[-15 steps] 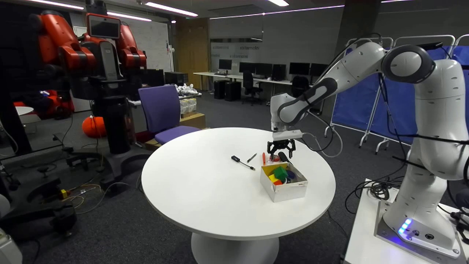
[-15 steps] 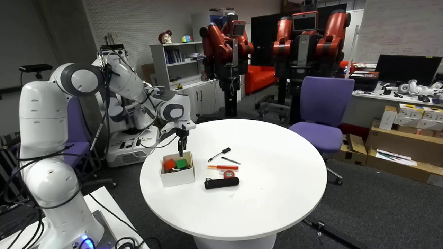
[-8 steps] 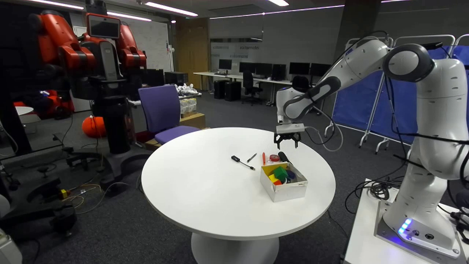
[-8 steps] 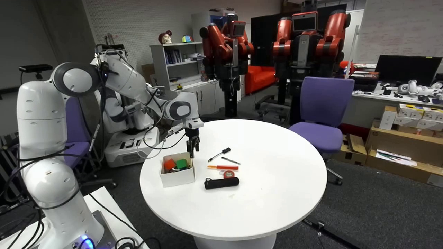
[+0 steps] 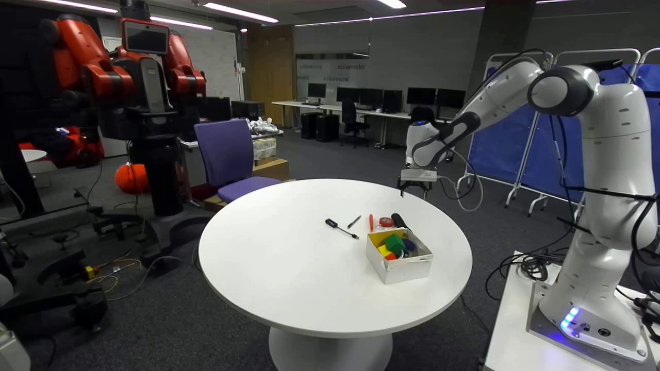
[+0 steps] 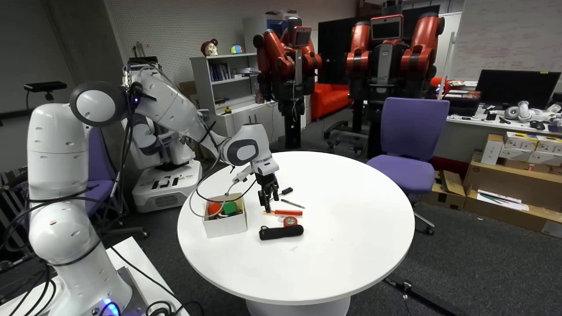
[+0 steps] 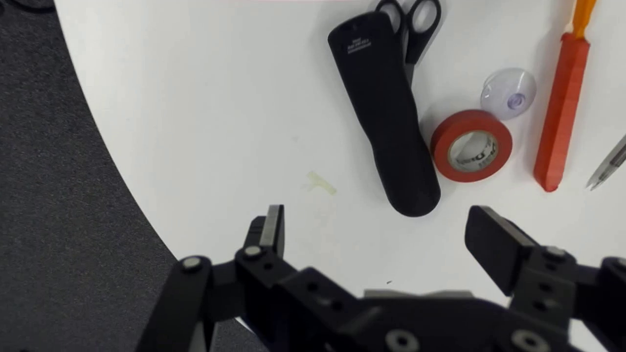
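My gripper (image 7: 376,209) is open and holds nothing. It hangs above the white round table, and it shows in both exterior views (image 5: 414,196) (image 6: 271,204). Nearest in the wrist view is a long black case (image 7: 386,112), whose rounded end lies just ahead of the gap between the fingers. Black-handled scissors (image 7: 415,44) lie partly under or against the case. A roll of red tape (image 7: 445,142) lies against its right side. A clear suction cup (image 7: 508,93) touches or nearly touches the tape. Further right are a red tool with an orange tip (image 7: 562,112) and a pen (image 7: 609,164).
A white open box (image 5: 412,270) holds a green block (image 5: 395,243) and other coloured pieces. A black adapter cable (image 5: 332,223) lies on the white round table (image 5: 289,268). The table's edge runs along the left of the wrist view. A purple chair (image 6: 404,171) stands behind.
The arm has moved my open gripper away from over the box side, rightward in both exterior views, toward the black case side. The objects on the table have not moved.
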